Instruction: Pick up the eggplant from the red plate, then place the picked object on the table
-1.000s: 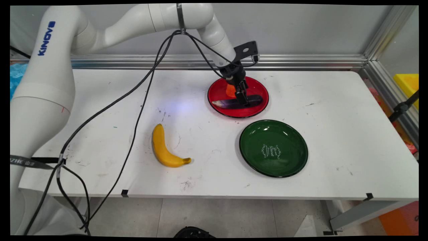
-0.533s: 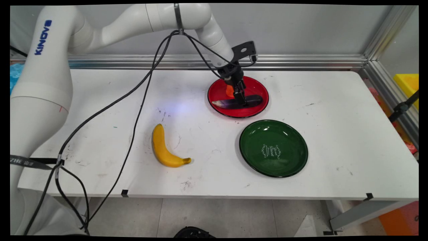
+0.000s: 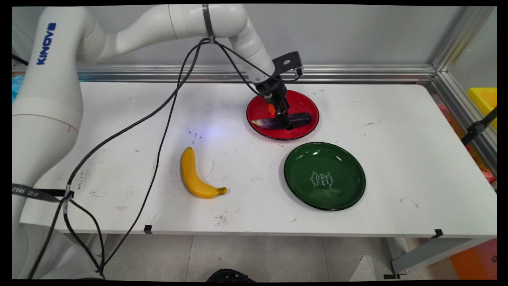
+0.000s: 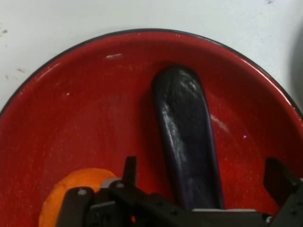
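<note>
My gripper (image 3: pixel 286 123) is down in the red plate (image 3: pixel 305 101) at the table's back middle, open astride a dark purple eggplant (image 3: pixel 302 118) that lies lengthwise across the plate. In the hand view the eggplant (image 4: pixel 184 127) runs up between the two fingers of the gripper (image 4: pixel 203 172), with a gap on each side. The left finger (image 4: pixel 129 169) and the right finger (image 4: pixel 280 178) stand wide apart. An orange piece (image 4: pixel 75 182) lies on the red plate (image 4: pixel 94 104) just left of the left finger; in the main view the orange piece (image 3: pixel 270 108) is mostly hidden behind the hand.
A green plate (image 3: pixel 341 159) with white lettering sits in front of the red one, to the right. A yellow banana (image 3: pixel 192 176) lies on the table (image 3: pixel 397 131) at front left. Black cables (image 3: pixel 158 147) hang from the arm over the table's left half.
The hand has shifted slightly left along the eggplant, covering more of the orange piece. The eggplant, banana and plates have stayed put.
</note>
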You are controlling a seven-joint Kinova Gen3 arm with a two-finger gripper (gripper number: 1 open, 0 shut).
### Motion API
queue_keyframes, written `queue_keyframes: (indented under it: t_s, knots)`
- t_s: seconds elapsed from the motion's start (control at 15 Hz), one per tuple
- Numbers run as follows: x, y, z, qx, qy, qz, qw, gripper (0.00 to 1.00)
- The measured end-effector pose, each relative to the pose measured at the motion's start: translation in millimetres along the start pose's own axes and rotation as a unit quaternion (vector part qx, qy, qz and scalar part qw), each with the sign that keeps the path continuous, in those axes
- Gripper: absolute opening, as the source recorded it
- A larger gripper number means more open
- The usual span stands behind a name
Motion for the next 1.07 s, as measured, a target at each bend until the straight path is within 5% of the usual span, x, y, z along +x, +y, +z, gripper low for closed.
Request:
queue_keyframes:
  t_s: [0.4, 0.47, 1.07]
  knots:
    - [-2.1, 3.6, 3.8, -0.004, 0.002, -0.003, 1.0, 1.0]
    - [-2.5, 3.9, 4.6, -0.004, 0.002, -0.003, 1.0, 0.0]
    - [-0.5, 1.7, -1.7, 0.001, 0.002, -0.005, 1.0, 0.0]
